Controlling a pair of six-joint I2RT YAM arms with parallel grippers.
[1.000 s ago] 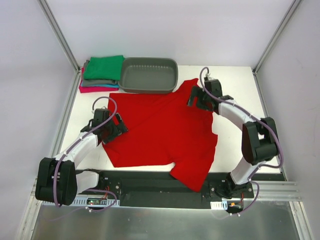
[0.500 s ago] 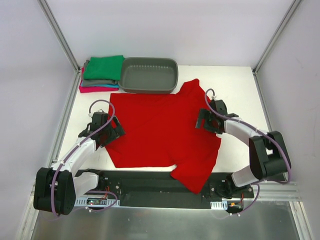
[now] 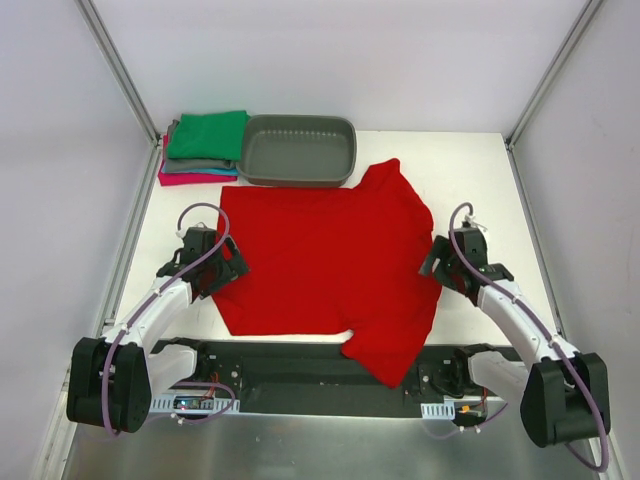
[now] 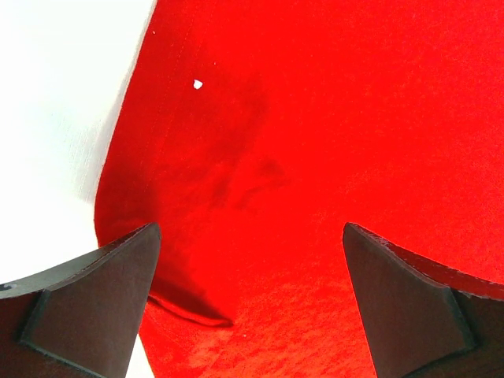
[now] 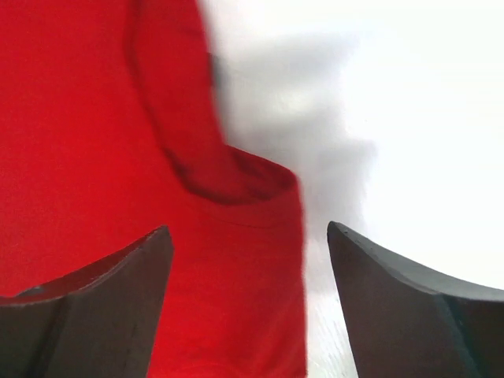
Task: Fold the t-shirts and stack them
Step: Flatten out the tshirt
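A bright red t-shirt (image 3: pixel 330 260) lies spread flat in the middle of the table, one sleeve pointing to the far right and one hanging over the near edge. My left gripper (image 3: pixel 226 272) is open at the shirt's left edge; the left wrist view shows red cloth (image 4: pixel 315 118) between its fingers (image 4: pixel 118 276). My right gripper (image 3: pixel 434 266) is open at the shirt's right edge; the right wrist view shows the cloth's hem (image 5: pixel 236 260) between its spread fingers (image 5: pixel 370 268). Folded shirts, green on top of grey, teal and magenta, form a stack (image 3: pixel 205 145) at the far left.
A grey oval plastic tub (image 3: pixel 298 150) stands at the back, right of the stack and touching the red shirt's far edge. Bare white table (image 3: pixel 480 180) lies at the far right. Metal frame posts (image 3: pixel 125 90) rise at both back corners.
My right gripper has moved from the shirt's far right sleeve towards me along the right edge, and that side now lies wider and flatter. My left gripper has shifted slightly left.
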